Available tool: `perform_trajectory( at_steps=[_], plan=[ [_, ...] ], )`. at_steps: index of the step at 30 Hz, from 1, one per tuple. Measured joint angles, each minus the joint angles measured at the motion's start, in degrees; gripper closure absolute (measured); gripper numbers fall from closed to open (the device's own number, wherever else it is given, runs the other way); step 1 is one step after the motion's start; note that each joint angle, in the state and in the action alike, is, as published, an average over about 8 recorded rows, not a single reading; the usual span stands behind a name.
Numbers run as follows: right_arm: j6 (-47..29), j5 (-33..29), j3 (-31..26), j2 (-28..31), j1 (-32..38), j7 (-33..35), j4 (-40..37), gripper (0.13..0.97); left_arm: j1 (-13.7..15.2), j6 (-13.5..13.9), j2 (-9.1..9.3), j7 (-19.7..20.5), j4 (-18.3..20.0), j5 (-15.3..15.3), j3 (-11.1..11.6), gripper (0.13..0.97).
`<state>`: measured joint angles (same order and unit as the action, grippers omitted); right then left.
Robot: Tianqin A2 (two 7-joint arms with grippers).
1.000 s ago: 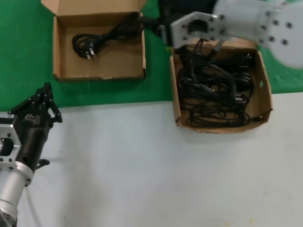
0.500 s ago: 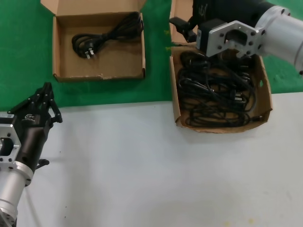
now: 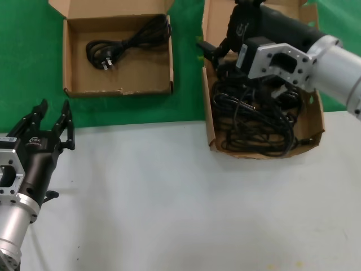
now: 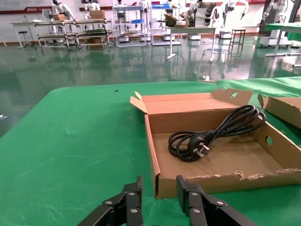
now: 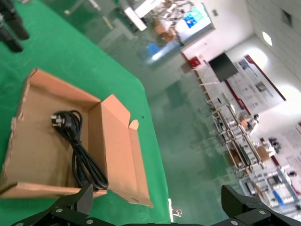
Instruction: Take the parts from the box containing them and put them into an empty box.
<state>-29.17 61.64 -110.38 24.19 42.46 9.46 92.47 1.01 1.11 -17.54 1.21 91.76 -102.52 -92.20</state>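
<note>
The parts (image 3: 254,116) lie as a tangled heap of black power cords filling the larger cardboard box (image 3: 317,107) on the robot's right, which straddles the edge between the green mat (image 3: 22,73) and the pale tabletop (image 3: 169,203). Its tall lid flap stands up at the far side. The right end effector (image 3: 211,52) hangs over the far left corner of that box, above the heap, with its black body and silver bracket covering the far part of the cords. In the right wrist view its two black fingers (image 5: 75,205) stand wide apart with nothing between them; whether the tips touch any cord cannot be made out.

One cord (image 3: 127,40) lies apart from the heap, in the smaller box (image 3: 73,56) on the green mat to the left. It is a loose bundle with its pronged plug toward the near left and its loop reaching to the far right corner. The short lid flap of this box is folded back on the far side. The two boxes sit near each other with a strip of green between them.

The left end effector (image 3: 52,119) rests low at the near left, over the edge of the tabletop, its fingertips close to the near left corner of the smaller box. Its fingers (image 4: 188,200) are spread, holding nothing, and point toward the near wall of the smaller box.
</note>
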Motion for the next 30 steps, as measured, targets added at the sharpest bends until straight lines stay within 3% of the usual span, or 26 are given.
perform_trajectory(
  at_steps=[11,19,28,30],
  plan=[
    [4.97,7.07,3.19,-1.19,-7.21,-1.61,-0.14,0.13,-0.17,-0.19,0.06,-0.21,-0.01,-0.1,0.09,0.702],
    [8.59,12.25,5.52,-2.06,-12.52,-2.79,-0.24,0.129,-0.3,-0.33,0.11,-0.36,-0.03,-0.18,0.16,0.492],
    [12.66,18.02,8.12,-3.04,-18.42,-4.11,-0.34,0.129,-0.44,-0.48,0.15,-0.52,-0.04,-0.27,0.23,0.308],
    [13.58,19.32,8.71,-3.26,-19.76,-4.4,-0.37,0.129,-0.47,-0.52,0.17,-0.56,-0.04,-0.28,0.24,0.308]
  ],
)
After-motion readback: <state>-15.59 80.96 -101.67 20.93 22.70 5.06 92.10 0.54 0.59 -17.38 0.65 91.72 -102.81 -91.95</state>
